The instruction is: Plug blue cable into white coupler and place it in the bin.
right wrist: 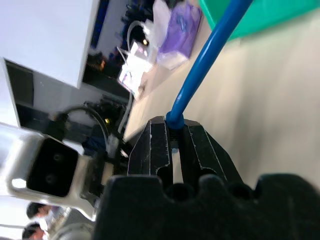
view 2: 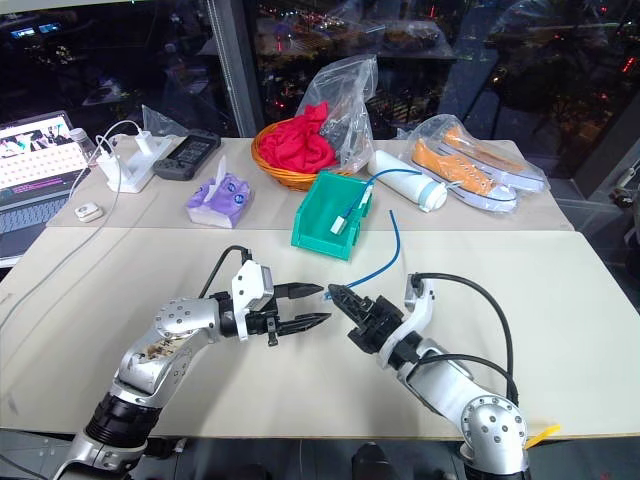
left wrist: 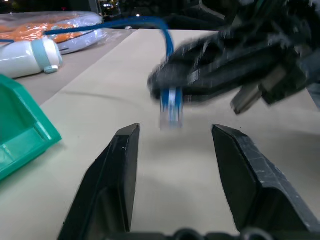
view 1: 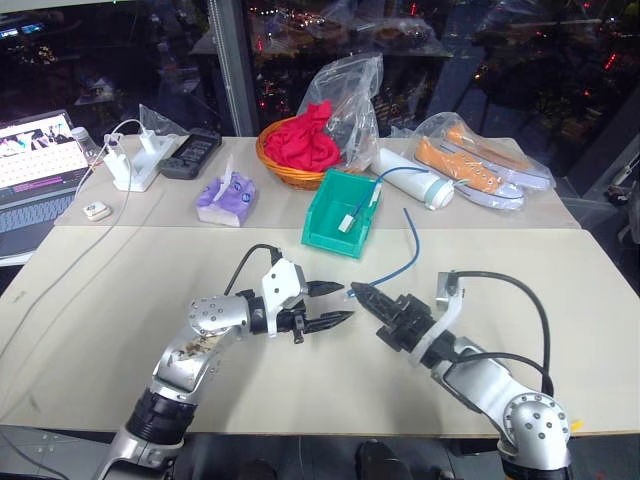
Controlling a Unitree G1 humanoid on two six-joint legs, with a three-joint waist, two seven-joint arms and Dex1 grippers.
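Left eye view: I am holding both arms above the worktop (view 1: 120,300), tips facing each other.
Right end effector (view 1: 362,294): pinching the blue cable (view 1: 405,250) at its plug end.
Left end effector (view 1: 338,303): standing spread, holding nothing, just beside the plug.
White coupler (view 1: 348,223): lying in the bin (view 1: 322,228) on a blue cable.
Progress: I am judging plugging and binning both undone.
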